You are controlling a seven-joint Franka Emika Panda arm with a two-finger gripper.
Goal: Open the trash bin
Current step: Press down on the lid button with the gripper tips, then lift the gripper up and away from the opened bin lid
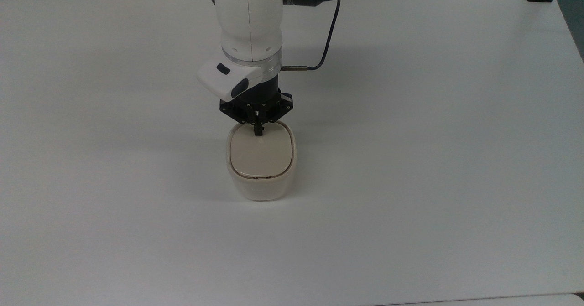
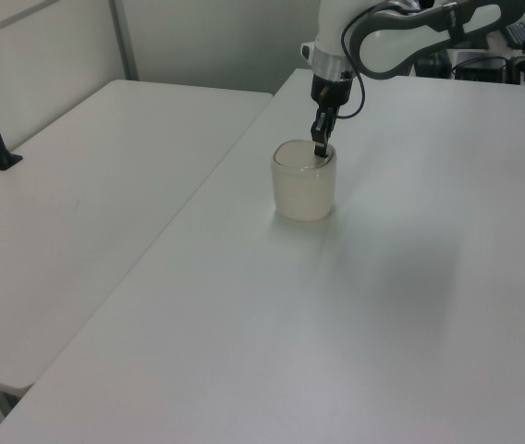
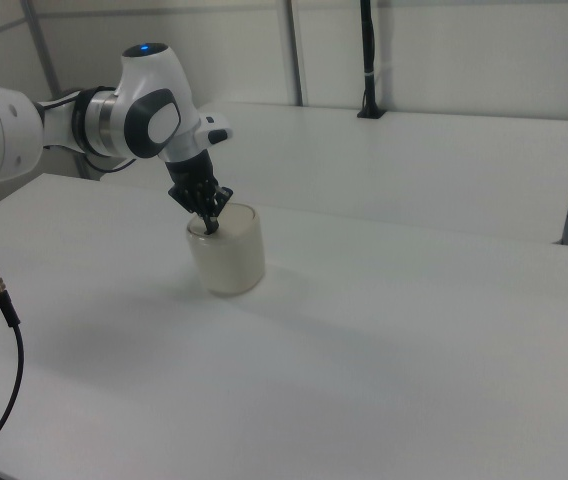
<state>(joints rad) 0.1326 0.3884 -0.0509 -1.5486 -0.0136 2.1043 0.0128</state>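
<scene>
Near the middle of the white worktop stands the trash bin, upright, a small cream plastic body with a flat beige lid seated flush and closed. The end effector points straight down, its fingers pressed together into a single tip that meets the lid at the edge nearest the arm; in the left view and the right view the tip sits at the rim of the lid, apparently in contact. Any button at that spot is covered by the tip.

Assessment: the bin appears light, rigid and smooth-walled, with nothing around it to brace it. It is likely to slide or tip under any sideways load. No grasp seems required; the proper contact point is judged to be the lid edge under the tip, pressed vertically with modest force. The thin plastic lid could mark or crack under excess pressure.
</scene>
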